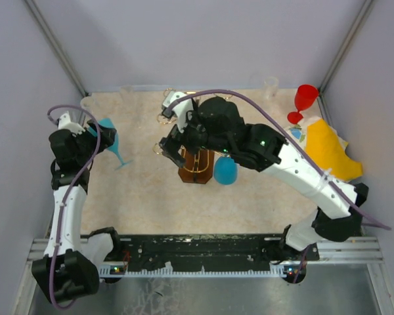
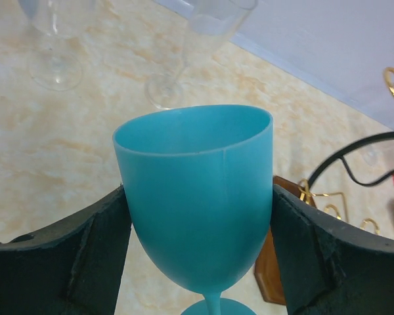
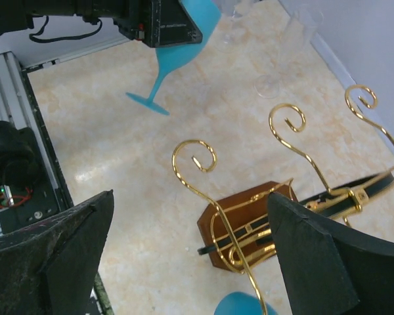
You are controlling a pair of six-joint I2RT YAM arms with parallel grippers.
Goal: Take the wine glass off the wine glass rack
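Note:
My left gripper is shut on the bowl of a teal wine glass. The glass is held tilted left of the rack, its foot well above the tabletop. It also shows in the right wrist view. The wine glass rack is a gold wire stand with curled loops on a dark brown base. My right gripper is open and empty, right above the rack. A second blue glass is at the rack's right side.
A red wine glass stands at the back right beside a yellow cloth. Clear glasses stand along the back edge. Grey walls close in the left, right and back sides.

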